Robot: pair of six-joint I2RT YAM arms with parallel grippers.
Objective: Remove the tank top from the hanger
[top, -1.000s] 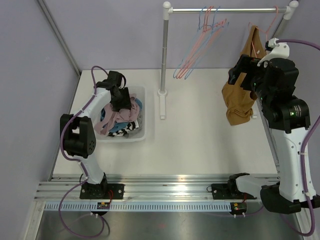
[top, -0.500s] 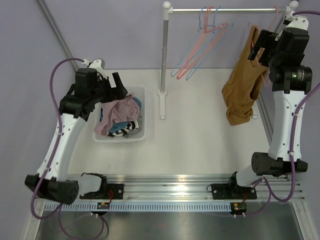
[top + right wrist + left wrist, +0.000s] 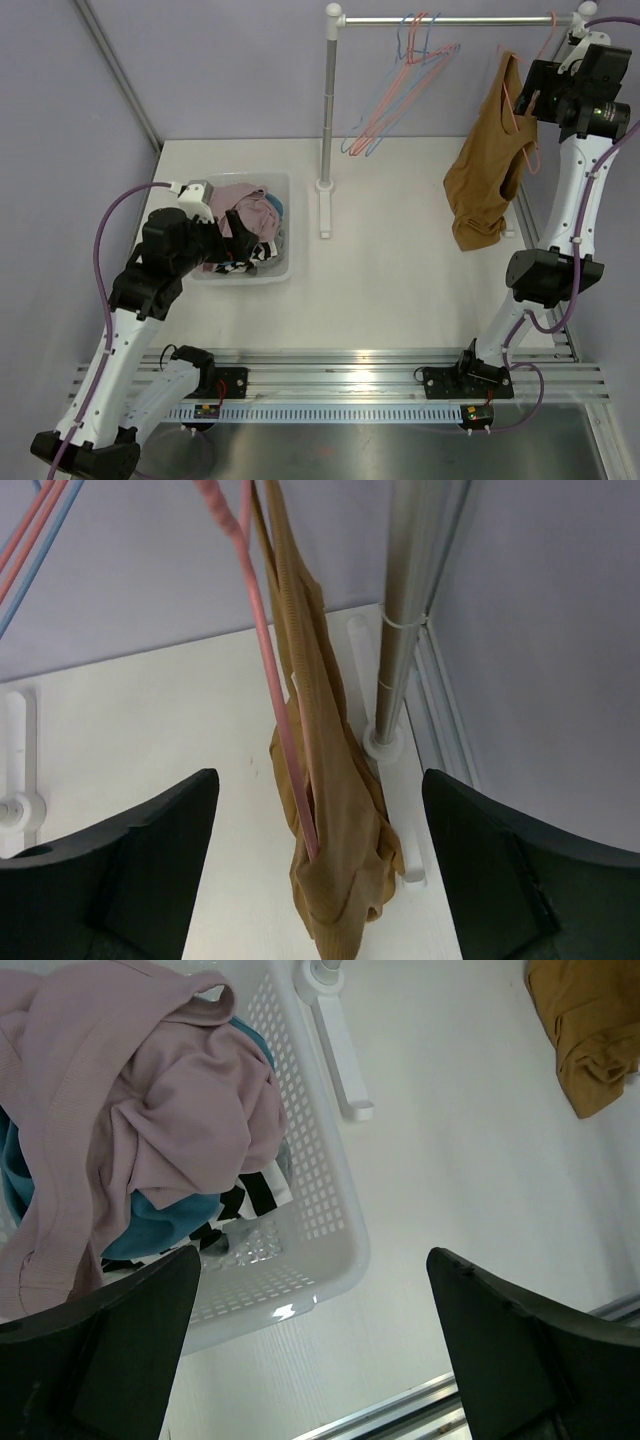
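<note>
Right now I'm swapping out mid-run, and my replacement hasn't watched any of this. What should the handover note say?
Left gripper: open, empty, over the laundry basket.
Right gripper: open, empty, raised and facing the tank top.
The tank top hangs on the pink hanger at the right end of the rail.
Done: nothing yet.
Left: grasp the top and slip it off the hanger.

One mustard tank top (image 3: 482, 185) hangs on one pink hanger (image 3: 262, 640) at the far right of one clothes rail (image 3: 450, 19), whose empty hangers (image 3: 400, 95) overlap beyond counting, and one basket (image 3: 322, 1210) sits left.
</note>
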